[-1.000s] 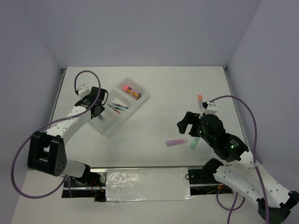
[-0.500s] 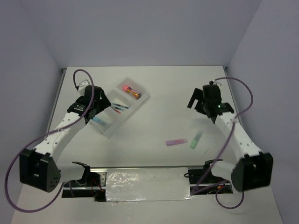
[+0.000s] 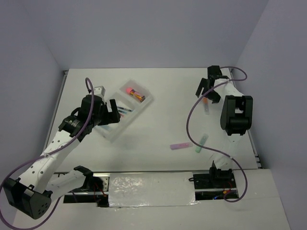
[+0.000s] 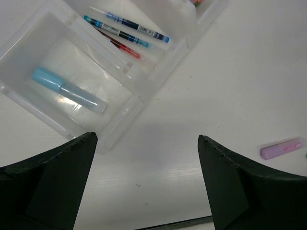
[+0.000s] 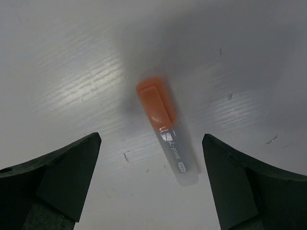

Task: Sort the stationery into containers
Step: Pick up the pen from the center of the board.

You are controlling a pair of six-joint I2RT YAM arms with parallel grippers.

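**Clerk:** Item one, the tray (image 4: 125, 115)?

**Checker:** White, see-through, three compartments in a row, set at an angle on the left half of the table (image 3: 163, 86). Near compartment: one blue bar (image 4: 67, 89), lying flat. Middle compartment: thin pens (image 4: 129, 27), blue and red, side by side. Far compartment: one pink-capped cylinder (image 3: 133, 92).

**Clerk:** Loose items?

**Checker:** Three, all on the bare table. Purple bar (image 3: 181, 145) and green bar (image 3: 202, 142), near each other but apart, right of centre towards the near edge. Orange-tipped marker (image 5: 165, 129), clear barrel with small print, lying flat by the far right corner, well apart from the tray.

**Clerk:** Left gripper (image 4: 146, 138)?

**Checker:** Above the tray's near corner, with the blue bar below it. Fingers spread wide, nothing between them.

**Clerk:** Right gripper (image 5: 151, 138)?

**Checker:** Arm stretched to the far right, gripper above the orange-tipped marker. In the wrist view the marker lies between the two fingers, with table showing on each side of it. Fingers wide apart, not closed on it.

**Clerk:** Tally?

**Checker:** Blue bar, pens and cylinder in the tray. Three pieces out on the table.
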